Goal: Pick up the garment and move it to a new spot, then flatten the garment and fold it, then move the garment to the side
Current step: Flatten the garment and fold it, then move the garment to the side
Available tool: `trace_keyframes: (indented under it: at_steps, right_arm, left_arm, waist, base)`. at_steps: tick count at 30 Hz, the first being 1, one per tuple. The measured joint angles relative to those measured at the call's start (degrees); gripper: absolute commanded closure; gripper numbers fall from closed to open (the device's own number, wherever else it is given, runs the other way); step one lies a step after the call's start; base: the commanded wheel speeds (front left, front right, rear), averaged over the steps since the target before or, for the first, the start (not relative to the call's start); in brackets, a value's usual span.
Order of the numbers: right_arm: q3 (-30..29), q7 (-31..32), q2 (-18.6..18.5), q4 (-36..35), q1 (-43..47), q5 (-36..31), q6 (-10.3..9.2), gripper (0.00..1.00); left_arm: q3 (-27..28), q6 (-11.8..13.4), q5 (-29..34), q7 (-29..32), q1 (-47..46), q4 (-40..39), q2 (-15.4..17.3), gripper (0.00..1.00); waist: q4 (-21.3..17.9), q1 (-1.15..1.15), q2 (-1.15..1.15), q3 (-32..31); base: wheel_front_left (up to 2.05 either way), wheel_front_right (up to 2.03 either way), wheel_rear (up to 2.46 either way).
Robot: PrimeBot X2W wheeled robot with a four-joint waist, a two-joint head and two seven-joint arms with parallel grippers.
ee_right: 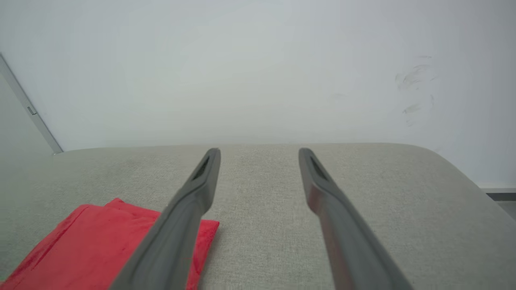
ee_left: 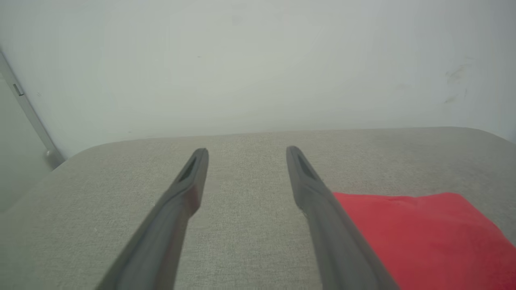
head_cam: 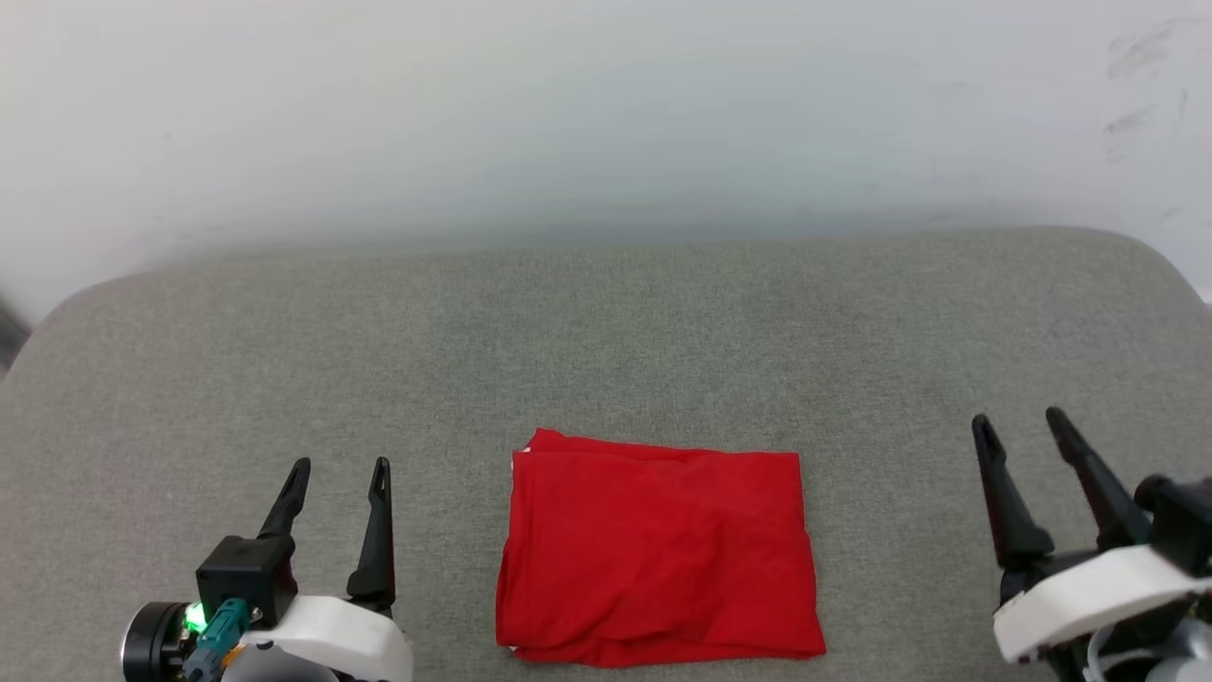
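The garment (head_cam: 658, 554), a red piece of soft cloth folded into a flat, nearly rectangular packet, lies on a wide grey woven cushion (head_cam: 606, 332) with rounded corners, near the front edge and about in the middle between the two arms. A small bit of white shows at its far left corner, and some soft wrinkles cross the top layer. No print is visible on the side that faces up.

The left gripper (head_cam: 339, 466) stands at the lower left, well apart from the garment, with its two long dark fingers spread wide and nothing between them. In the left wrist view (looking along the fingers) the left gripper (ee_left: 246, 150) frames only bare cushion, and the garment (ee_left: 423, 233) lies to the right of it.

The right gripper (head_cam: 1018, 418) is at the lower right, also wide open and empty. In the right wrist view, the right gripper (ee_right: 260, 150) has the garment (ee_right: 100, 241) at its lower left. A pale plain wall (head_cam: 606, 114) rises behind the cushion.
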Motion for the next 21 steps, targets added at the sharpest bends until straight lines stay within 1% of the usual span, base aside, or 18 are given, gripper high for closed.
trace_keyframes:
  at_steps: [4, 7, 14, 21]
  right_arm:
    - [0.0, 0.5, 2.7, -4.1, 4.2, -1.9, 0.0, 0.0]
    - [-0.3, 1.5, 3.6, -6.2, 6.3, -2.7, 0.0, 0.0]
    - [-1.1, 3.4, 4.7, -8.8, 7.7, -3.5, 0.0, 0.0]
    - [-1.6, 4.6, 5.2, -9.1, 7.8, -3.1, 0.0, 0.0]
  left_arm:
    - [0.2, 0.0, 0.0, -0.5, 1.0, 1.0, 0.6, 0.0]
    - [0.2, -0.1, 0.0, -0.9, 1.5, 1.6, 0.8, 0.0]
    - [0.2, -0.9, -0.6, -1.6, 1.6, 2.9, 0.0, 0.0]
    - [0.2, -1.5, -1.0, -2.0, 1.2, 3.6, -0.6, 0.0]
  waist:
    - [-0.2, -0.01, 0.0, -1.1]
    - [-0.2, -0.01, 0.0, -1.6]
    - [0.0, 0.0, 0.0, -1.4]
    - [0.2, 0.0, 0.0, -1.0]
  base:
    - [0.0, 0.0, 0.0]
    - [0.0, 0.0, 0.0]
    - [0.0, 0.0, 0.0]
    - [0.0, 0.0, 0.0]
